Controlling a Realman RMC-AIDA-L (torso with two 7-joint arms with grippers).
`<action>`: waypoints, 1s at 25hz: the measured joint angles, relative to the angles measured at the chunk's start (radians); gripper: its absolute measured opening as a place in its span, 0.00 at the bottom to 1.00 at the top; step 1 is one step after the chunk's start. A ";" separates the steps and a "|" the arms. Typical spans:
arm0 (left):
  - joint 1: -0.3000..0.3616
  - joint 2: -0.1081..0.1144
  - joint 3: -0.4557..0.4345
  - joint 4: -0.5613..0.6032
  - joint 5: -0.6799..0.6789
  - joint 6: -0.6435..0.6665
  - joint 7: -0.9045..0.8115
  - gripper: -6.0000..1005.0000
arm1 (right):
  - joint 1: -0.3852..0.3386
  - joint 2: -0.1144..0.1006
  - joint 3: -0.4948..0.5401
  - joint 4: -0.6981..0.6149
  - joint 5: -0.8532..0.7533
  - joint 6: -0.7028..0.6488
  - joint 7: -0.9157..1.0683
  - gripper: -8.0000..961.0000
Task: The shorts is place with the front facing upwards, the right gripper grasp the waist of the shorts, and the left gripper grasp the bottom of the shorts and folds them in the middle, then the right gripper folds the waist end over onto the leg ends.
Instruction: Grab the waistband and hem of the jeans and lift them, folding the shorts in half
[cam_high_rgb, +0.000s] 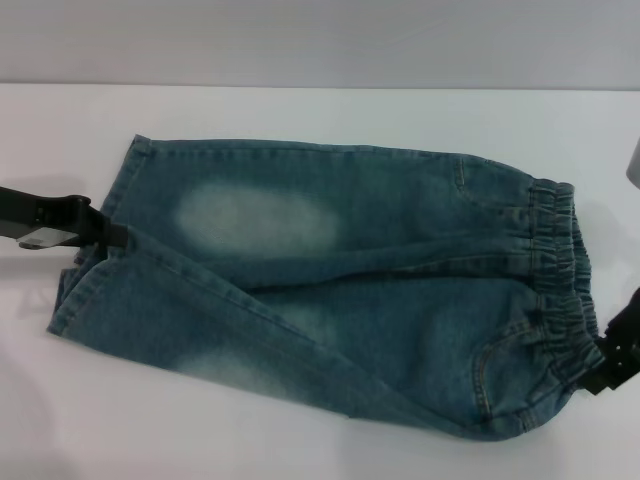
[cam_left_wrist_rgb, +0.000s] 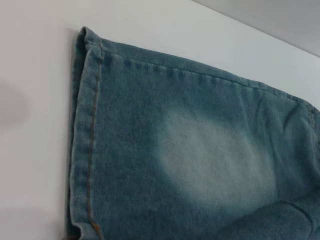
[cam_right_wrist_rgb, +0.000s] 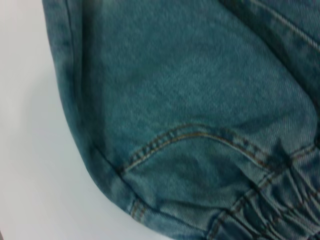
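Blue denim shorts (cam_high_rgb: 330, 280) lie front up on the white table (cam_high_rgb: 300, 110), with the leg ends at the left and the puckered waist (cam_high_rgb: 555, 260) at the right. My left gripper (cam_high_rgb: 112, 238) reaches in from the left and is shut on the bottom of the shorts, where the near leg's hem (cam_high_rgb: 68, 300) meets the far leg. My right gripper (cam_high_rgb: 598, 372) is part open at the near end of the waist. Loose folds of cloth run between them. The left wrist view shows the stitched hem (cam_left_wrist_rgb: 87, 150), and the right wrist view the pocket seam (cam_right_wrist_rgb: 200, 137).
Bare white table surrounds the shorts on all sides, with a grey wall behind the table's far edge. A grey piece of the right arm (cam_high_rgb: 633, 160) shows at the right border.
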 joint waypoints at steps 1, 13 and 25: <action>0.000 0.000 0.000 0.000 0.000 0.000 0.000 0.08 | 0.000 0.000 0.001 -0.002 0.008 -0.002 -0.001 0.52; 0.000 -0.002 0.000 0.000 -0.005 -0.008 0.002 0.09 | 0.007 -0.003 -0.006 -0.015 0.064 -0.024 -0.019 0.49; -0.002 0.001 -0.021 0.000 -0.014 -0.026 0.002 0.09 | 0.002 -0.005 -0.006 -0.008 0.064 -0.010 -0.052 0.23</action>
